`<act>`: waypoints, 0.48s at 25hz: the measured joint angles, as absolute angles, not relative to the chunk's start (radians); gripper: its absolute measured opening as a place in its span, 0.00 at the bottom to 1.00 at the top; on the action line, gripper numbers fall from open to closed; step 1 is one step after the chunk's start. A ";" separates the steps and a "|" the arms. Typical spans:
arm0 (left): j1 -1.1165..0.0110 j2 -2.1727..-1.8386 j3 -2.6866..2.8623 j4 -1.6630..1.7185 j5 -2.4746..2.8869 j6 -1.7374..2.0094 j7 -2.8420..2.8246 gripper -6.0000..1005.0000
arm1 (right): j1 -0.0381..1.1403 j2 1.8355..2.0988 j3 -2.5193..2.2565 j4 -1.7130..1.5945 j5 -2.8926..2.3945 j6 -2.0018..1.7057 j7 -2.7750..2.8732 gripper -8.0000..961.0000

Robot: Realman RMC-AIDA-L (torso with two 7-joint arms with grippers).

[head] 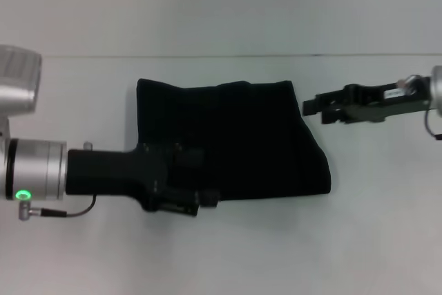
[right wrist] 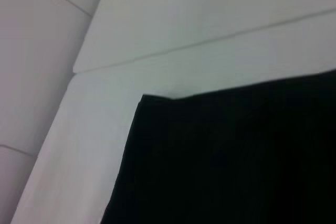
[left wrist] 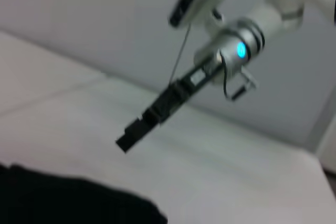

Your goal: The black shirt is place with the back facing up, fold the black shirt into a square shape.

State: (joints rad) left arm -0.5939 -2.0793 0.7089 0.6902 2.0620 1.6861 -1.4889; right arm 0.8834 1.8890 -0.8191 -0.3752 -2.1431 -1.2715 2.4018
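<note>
On the table (head: 387, 240), left tool (head: 181, 202) overlaps folded black shirt (head: 242, 136).

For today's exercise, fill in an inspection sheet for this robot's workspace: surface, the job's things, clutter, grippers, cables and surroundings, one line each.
Surface: plain white table, bare around the cloth.
Job's things: soft matte-black cloth shirt, already folded into a compact, roughly rectangular bundle, plain face up, no lettering showing.
Clutter: nothing seen.
Grippers: left gripper lies over the shirt's near left corner; it is open, not gripping. Right gripper sits beside the shirt's far right corner, apart from the cloth; fingers hard to read.
Cables: thin dark cable loops under the left wrist; another hangs by the right wrist.
Surroundings: pale wall behind the table.
</note>
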 joint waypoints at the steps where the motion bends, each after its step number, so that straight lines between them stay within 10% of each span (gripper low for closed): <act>1: -0.597 -2.080 0.709 0.692 2.089 1.683 -1.478 0.94 | 0.883 1.889 -0.819 -0.375 -2.143 -1.271 2.402 0.68; 12: -0.597 -2.075 0.707 0.704 2.150 1.660 -1.427 0.94 | 0.911 1.963 -0.873 -0.324 -2.141 -1.129 2.455 0.68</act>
